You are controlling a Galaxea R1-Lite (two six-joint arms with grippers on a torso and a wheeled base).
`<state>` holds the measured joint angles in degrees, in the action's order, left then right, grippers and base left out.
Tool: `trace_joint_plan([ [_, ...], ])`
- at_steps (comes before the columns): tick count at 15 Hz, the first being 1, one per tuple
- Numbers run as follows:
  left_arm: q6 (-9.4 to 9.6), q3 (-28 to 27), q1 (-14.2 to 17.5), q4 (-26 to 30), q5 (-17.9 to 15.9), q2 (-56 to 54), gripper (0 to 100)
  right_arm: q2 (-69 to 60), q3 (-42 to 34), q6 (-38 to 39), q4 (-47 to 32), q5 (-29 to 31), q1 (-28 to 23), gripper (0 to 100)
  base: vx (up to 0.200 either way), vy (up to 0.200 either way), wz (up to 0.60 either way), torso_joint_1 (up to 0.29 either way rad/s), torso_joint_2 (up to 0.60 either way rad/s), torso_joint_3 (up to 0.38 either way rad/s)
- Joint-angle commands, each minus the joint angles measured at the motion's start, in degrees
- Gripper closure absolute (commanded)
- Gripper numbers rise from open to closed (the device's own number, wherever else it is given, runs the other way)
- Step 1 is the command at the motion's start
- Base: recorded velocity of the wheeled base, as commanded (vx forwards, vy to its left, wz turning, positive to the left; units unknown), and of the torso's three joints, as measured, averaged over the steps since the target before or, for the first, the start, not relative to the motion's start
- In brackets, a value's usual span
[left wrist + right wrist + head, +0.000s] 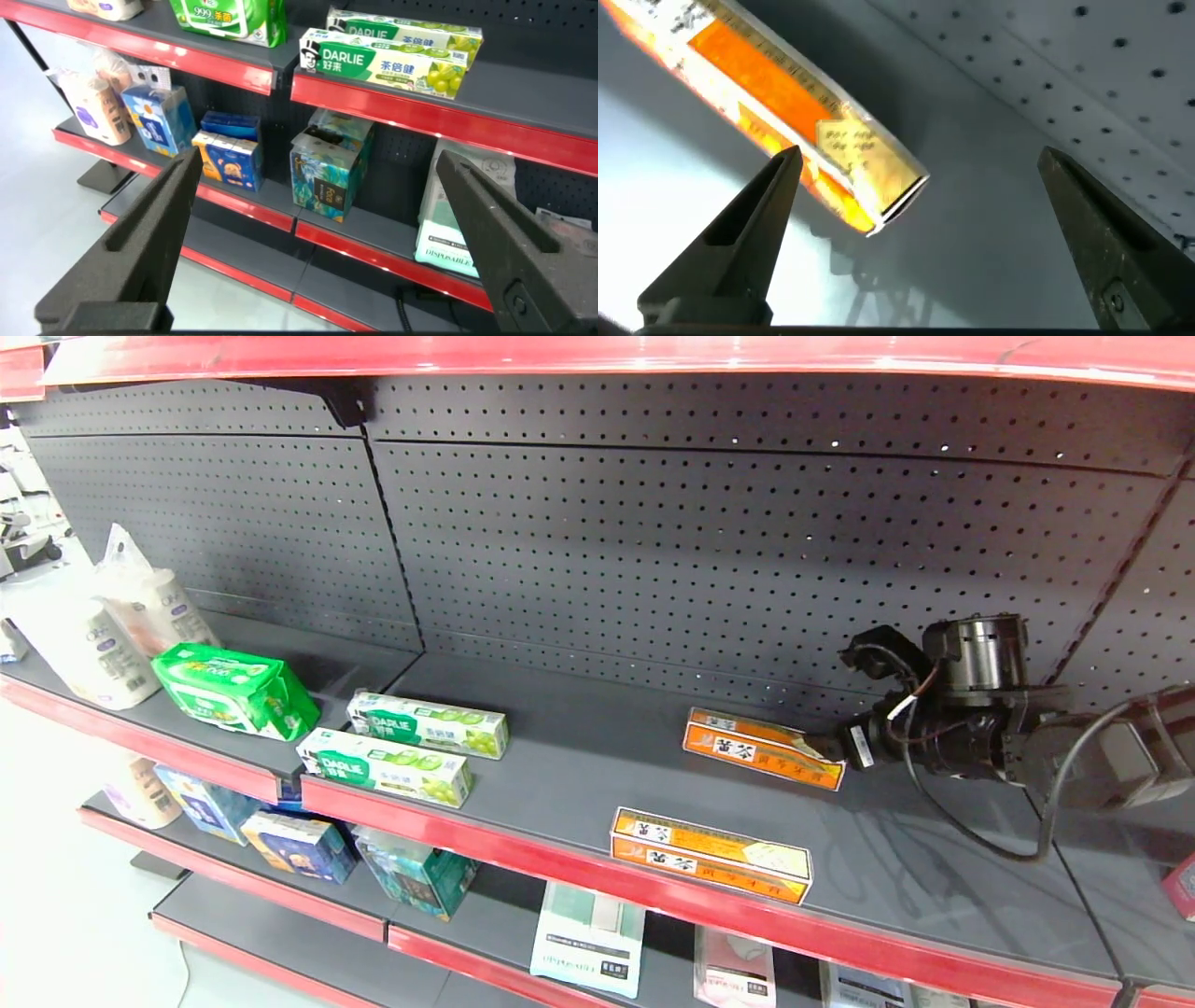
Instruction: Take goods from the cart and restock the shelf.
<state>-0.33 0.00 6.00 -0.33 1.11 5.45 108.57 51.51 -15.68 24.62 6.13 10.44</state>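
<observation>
Jaws on right gripper (917, 157) stand spread wide, nothing clamped. Orange box (785, 103) lies flat on the grey shelf (579, 747) near the pegboard back (709, 541), its end just ahead of the fingers. One finger (747, 233) possibly touches it, hard to tell. Second orange box (709, 854) sits at the front edge. Left gripper (318, 157) is likewise spread wide, empty.

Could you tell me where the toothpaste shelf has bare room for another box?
The widest bare stretch of shelf lies right of the front orange box. More room lies between that box and the green toothpaste boxes, along the red edge. Crowded: the left bay with wipes pack and bags, and around the rear orange box, at the open right gripper.
</observation>
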Motion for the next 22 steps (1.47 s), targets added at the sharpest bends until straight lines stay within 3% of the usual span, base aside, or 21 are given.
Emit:
trace_joint_plan([
  [1, -0.02, 0.00, -0.02, -0.02, 0.03, 0.09, 0, 2.52, 1.58, 0.21, 0.07, 1.51, -0.06, 0, 0.000, 0.000, 0.00, 0.000, 0.00, 0.000],
  [4, -0.02, 0.00, -0.02, -0.02, 0.03, 0.09, 0, 3.40, 1.32, 0.74, -0.02, 4.42, -0.94, 0, 0.000, 0.000, 0.00, 0.000, 0.00, 0.000],
  [14, -0.02, 0.00, -0.02, -0.02, 0.03, 0.09, 0, 4.46, 4.83, 1.09, 0.07, 3.01, 1.61, 0, 0.000, 0.000, 0.00, 0.000, 0.00, 0.000],
  [22, -0.02, 0.00, -0.02, -0.02, 0.03, 0.09, 0, 8.59, 10.72, 9.00, -0.19, 3.36, 5.39, 0, 0.000, 0.000, 0.00, 0.000, 0.00, 0.000],
])
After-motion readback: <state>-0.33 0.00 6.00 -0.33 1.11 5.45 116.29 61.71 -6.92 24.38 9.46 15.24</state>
